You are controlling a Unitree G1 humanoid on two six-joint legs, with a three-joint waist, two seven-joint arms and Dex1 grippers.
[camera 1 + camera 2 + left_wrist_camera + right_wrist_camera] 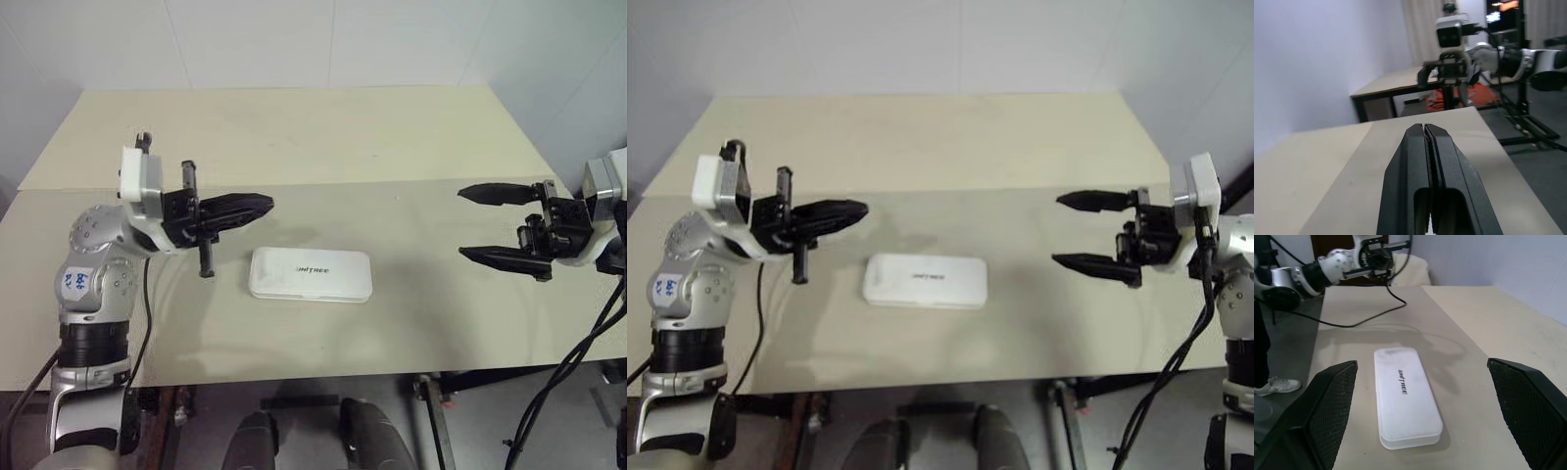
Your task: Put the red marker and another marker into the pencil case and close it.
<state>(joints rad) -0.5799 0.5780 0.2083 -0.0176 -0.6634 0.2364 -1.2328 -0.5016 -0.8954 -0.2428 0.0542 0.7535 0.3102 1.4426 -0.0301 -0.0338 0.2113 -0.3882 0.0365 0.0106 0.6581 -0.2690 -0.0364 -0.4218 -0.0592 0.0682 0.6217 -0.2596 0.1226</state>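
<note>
A: Case position? The pencil case (310,274) lies flat on the table (294,137) with its lid down, long axis running left to right, midway between the 2 arms.

B: Which is nearer?

A: The left gripper (257,205), I'd judge; it hovers just left of the case and above it, pointing right, clenched on nothing. The right gripper (482,223) hangs well apart on the right, aimed left, its 2 fingers spread, empty.

B: Markers?

A: I can't see either.

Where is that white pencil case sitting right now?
The pencil case lies shut on the table, near its front edge, between the left gripper and right gripper.
</note>
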